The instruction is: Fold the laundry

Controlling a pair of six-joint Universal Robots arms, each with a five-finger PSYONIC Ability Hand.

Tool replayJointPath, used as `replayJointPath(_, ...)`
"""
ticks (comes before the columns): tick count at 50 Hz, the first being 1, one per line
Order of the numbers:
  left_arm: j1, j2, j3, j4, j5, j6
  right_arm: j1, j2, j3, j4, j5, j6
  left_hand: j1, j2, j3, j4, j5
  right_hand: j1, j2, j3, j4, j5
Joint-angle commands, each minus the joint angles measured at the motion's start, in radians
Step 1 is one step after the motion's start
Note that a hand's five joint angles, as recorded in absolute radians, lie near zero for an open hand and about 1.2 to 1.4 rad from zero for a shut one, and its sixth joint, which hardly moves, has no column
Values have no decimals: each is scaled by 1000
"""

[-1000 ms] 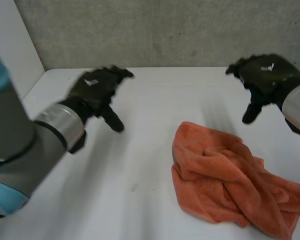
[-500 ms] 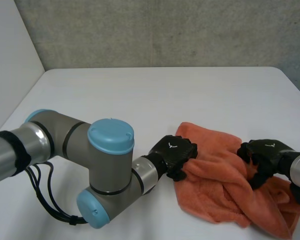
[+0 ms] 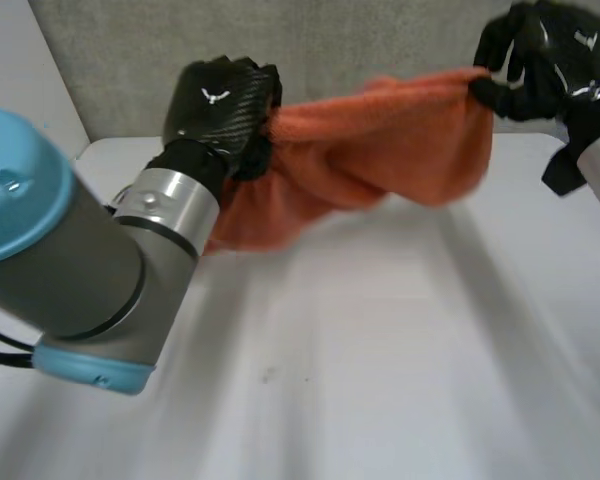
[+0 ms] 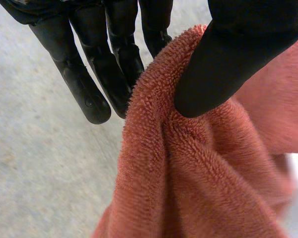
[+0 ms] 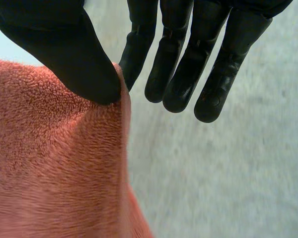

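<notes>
- The orange towel [image 3: 380, 140] is hanging in the air above the white worktop [image 3: 380, 360]. It is stretching between the two hands and sagging a little in the middle.
- A bunched part is drooping below the left hand [image 3: 220, 100]. Whether its lowest fold is touching the worktop cannot be told.
- The left hand is pinching one end of the upper edge, its thumb pressing the cloth against straight fingers [image 4: 89, 89]. The cloth there is gathering in thick folds, not showing a clean corner.
- The right hand [image 3: 550, 60] is pinching the other end, its thumb clamping the edge against the nearest finger.
- Holding it high and wide is probably letting the towel's own weight pull it flat, ready for laying out square.
- The folding itself is not yet starting, and the bunched left end is likely needing a better grip first.
</notes>
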State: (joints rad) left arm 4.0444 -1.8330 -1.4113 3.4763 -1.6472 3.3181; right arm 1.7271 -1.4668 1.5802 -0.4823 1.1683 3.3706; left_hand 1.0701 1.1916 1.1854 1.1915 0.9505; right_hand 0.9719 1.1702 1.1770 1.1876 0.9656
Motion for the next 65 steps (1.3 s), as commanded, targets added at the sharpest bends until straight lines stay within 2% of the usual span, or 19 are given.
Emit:
replayJointPath(1,-30,72,-220,11,4,1,48,35,-12,108,24,-20,326,205,211,205,271,424,226,219,209,256)
replayJointPath(2,-48,69,-271,4,4,0,72,96,-50,248,18,-89,326,205,211,205,271,424,226,219,209,256)
replayJointPath(8,-119,-3,-396,-16,0,-6,114,226,-91,513,17,-315,326,205,211,205,271,424,226,219,209,256)
replayJointPath(10,-133,-37,-423,-38,-2,-12,143,262,-83,572,21,-399,204,83,89,83,149,424,226,219,209,256)
replayJointPath(13,-137,-45,-436,-61,-2,-17,164,292,-78,588,36,-472,5,-117,-111,-117,-50,424,226,219,209,256)
replayJointPath(14,-140,-45,-437,-92,0,-23,166,298,-74,588,36,-485,-267,-388,-382,-388,-322,424,226,219,209,256)
replayJointPath(18,-145,-16,-404,-170,0,-34,169,301,-62,591,33,-499,-504,-625,-619,-625,-559,424,226,219,209,256)
replayJointPath(22,-130,50,-347,-180,1,-32,170,300,-51,591,22,-507,-566,-687,-681,-687,-621,424,226,219,209,256)
replayJointPath(27,-15,55,-221,-180,17,-22,174,240,-26,591,13,-507,-645,-766,-760,-766,-700,424,226,219,209,256)
replayJointPath(34,65,-84,-61,-200,23,-18,192,103,3,571,-73,-501,-754,-875,-869,-875,-809,424,226,219,209,256)
replayJointPath(39,90,-239,60,-270,131,-22,203,-1,23,564,-127,-490,-774,-896,-890,-896,-829,424,226,219,209,256)
replayJointPath(43,99,-322,103,-342,291,-29,226,-49,38,559,-133,-490,-771,-893,-887,-893,-826,424,226,219,209,256)
replayJointPath(47,100,-348,106,-373,368,-32,258,-95,60,538,-133,-490,-728,-849,-843,-849,-783,424,226,219,209,256)
replayJointPath(55,100,-379,107,-382,385,-32,259,-125,64,530,-131,-490,-440,-562,-556,-562,-495,424,226,219,209,256)
replayJointPath(57,100,-385,107,-381,386,-34,258,-125,61,528,-131,-490,-206,-328,-322,-328,-261,424,226,219,209,256)
replayJointPath(59,100,-387,106,-376,377,-34,253,-122,60,530,-124,-490,230,108,115,108,175,424,226,219,209,256)
replayJointPath(60,102,-385,104,-375,376,-34,250,-121,60,530,-122,-490,325,204,210,204,270,424,226,219,209,256)
replayJointPath(63,113,-370,101,-362,359,-32,253,-107,63,534,-116,-493,326,205,211,205,271,424,226,219,209,256)
replayJointPath(65,128,-325,86,-336,296,-32,256,-101,64,541,-116,-493,326,205,211,205,271,424,226,219,209,256)
